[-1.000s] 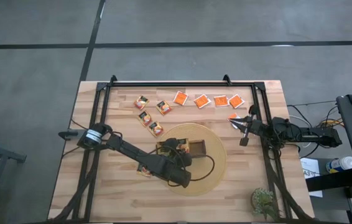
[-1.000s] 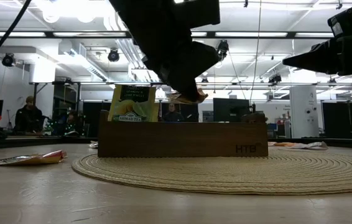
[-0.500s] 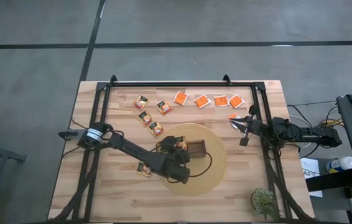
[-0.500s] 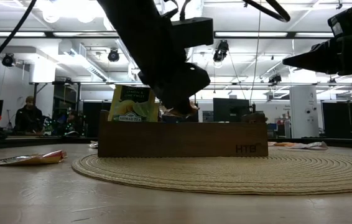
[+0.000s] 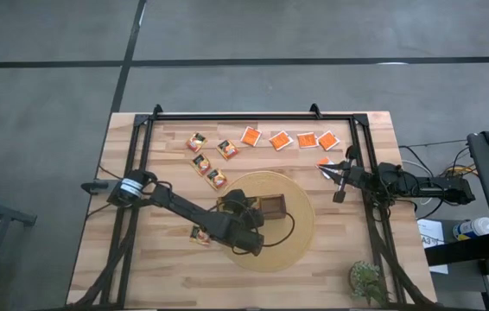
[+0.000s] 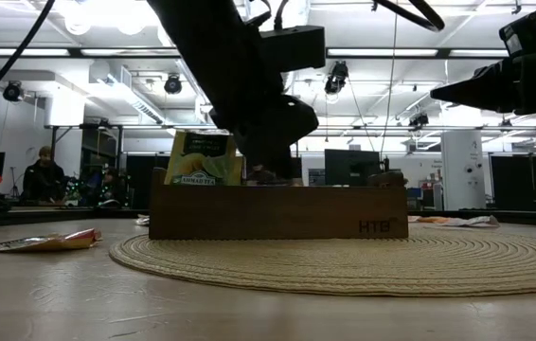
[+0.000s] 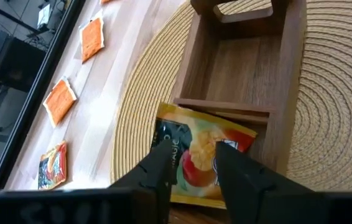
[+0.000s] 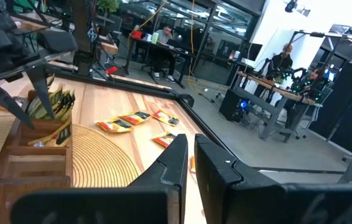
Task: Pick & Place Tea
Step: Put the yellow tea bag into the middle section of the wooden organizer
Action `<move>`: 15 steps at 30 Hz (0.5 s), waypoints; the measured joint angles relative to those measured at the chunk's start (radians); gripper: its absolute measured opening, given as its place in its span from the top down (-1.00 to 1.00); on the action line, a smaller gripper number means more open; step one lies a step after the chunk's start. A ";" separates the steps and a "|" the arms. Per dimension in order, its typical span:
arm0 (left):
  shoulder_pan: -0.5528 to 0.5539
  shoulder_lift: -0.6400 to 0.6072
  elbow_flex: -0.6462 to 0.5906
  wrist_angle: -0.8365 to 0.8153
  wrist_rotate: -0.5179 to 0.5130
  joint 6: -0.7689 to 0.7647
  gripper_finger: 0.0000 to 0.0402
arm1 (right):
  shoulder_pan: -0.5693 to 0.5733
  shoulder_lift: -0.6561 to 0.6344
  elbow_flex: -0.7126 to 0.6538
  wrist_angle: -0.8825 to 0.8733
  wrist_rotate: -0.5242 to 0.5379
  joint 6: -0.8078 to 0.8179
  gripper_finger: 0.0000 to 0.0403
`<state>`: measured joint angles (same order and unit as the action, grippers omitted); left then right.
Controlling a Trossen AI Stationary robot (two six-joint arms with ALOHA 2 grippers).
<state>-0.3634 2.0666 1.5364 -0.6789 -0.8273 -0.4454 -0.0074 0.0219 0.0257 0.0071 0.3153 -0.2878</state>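
A brown wooden tray (image 5: 272,206) stands on a round woven mat (image 5: 288,242). My left gripper (image 7: 194,152) hangs open over the tray's near compartment. A yellow-orange tea sachet with a dark label (image 7: 201,134) leans there against the divider, showing between the fingers. Green-and-yellow sachets (image 6: 202,156) stand upright in the tray. More yellow-orange sachets (image 5: 208,160) and bright orange ones (image 5: 292,139) lie flat toward the far edge. My right gripper (image 5: 338,175) waits shut at the table's right, beside one orange sachet (image 5: 323,162).
One more sachet (image 5: 200,235) lies flat left of the mat, under my left arm. A black frame (image 5: 253,116) runs along the table's far and side edges. A small plant (image 5: 365,278) stands at the near right corner. People sit in the room beyond.
My left gripper has gone down toward the tray with the yellow-orange sachet. The sachet hung above the tray's wall a second ago and now sits low in the compartment.
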 joint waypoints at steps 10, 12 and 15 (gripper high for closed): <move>-0.011 -0.014 0.054 0.007 -0.069 -0.010 0.24 | 0.001 0.000 0.000 0.000 0.000 0.000 0.87; -0.022 -0.016 0.077 0.007 -0.070 -0.008 0.24 | 0.000 0.000 0.000 0.000 0.000 0.000 0.87; -0.043 -0.016 0.104 0.006 -0.069 0.006 0.24 | 0.000 0.000 0.000 0.000 0.000 0.000 0.87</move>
<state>-0.4065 2.0510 1.6401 -0.6730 -0.8964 -0.4395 -0.0071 0.0219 0.0257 0.0071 0.3154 -0.2878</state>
